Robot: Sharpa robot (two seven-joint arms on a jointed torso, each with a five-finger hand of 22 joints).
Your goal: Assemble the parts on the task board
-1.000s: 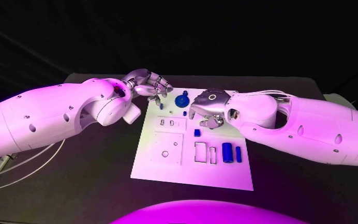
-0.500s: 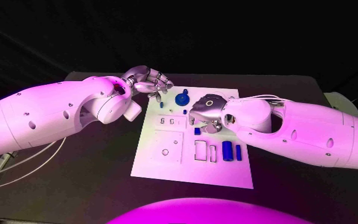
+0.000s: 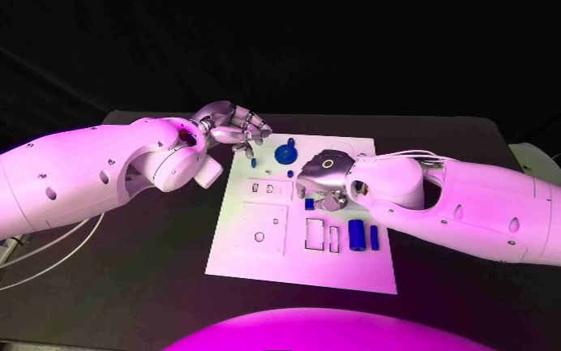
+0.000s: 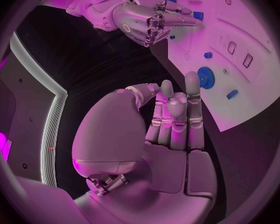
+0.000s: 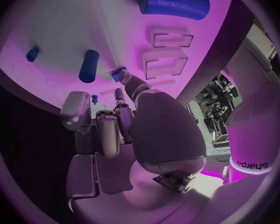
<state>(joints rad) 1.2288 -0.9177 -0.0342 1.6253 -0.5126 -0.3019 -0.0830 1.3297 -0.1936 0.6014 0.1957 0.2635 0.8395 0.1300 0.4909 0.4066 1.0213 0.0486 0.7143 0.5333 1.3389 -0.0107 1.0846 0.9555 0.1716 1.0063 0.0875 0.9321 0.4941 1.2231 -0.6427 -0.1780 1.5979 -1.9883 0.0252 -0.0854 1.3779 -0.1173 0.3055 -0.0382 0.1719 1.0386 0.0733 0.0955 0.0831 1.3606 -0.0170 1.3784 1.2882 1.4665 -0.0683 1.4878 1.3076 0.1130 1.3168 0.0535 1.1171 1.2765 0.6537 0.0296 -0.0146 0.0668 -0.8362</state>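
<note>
Nearest, two blue cylinders (image 3: 364, 237) lying on the task board (image 3: 263, 266). Farther up, right hand (image 3: 324, 177) lowered over a small blue part (image 3: 309, 203), perhaps touching it; grip unclear. Beyond, blue gear (image 3: 285, 155) beside left hand (image 3: 234, 130), fingers curled, holding nothing.

A robotics lab: black table (image 3: 456, 136), white task board (image 3: 263, 262), dark backdrop.

The task board (image 3: 251, 250) looks like smooth, matt plastic. The blue parts (image 3: 355, 235) are matt too. Both the left hand (image 3: 234, 130) and the right hand (image 3: 324, 174) show glossy metal. The desk (image 3: 140, 286) is dull, dark.
</note>
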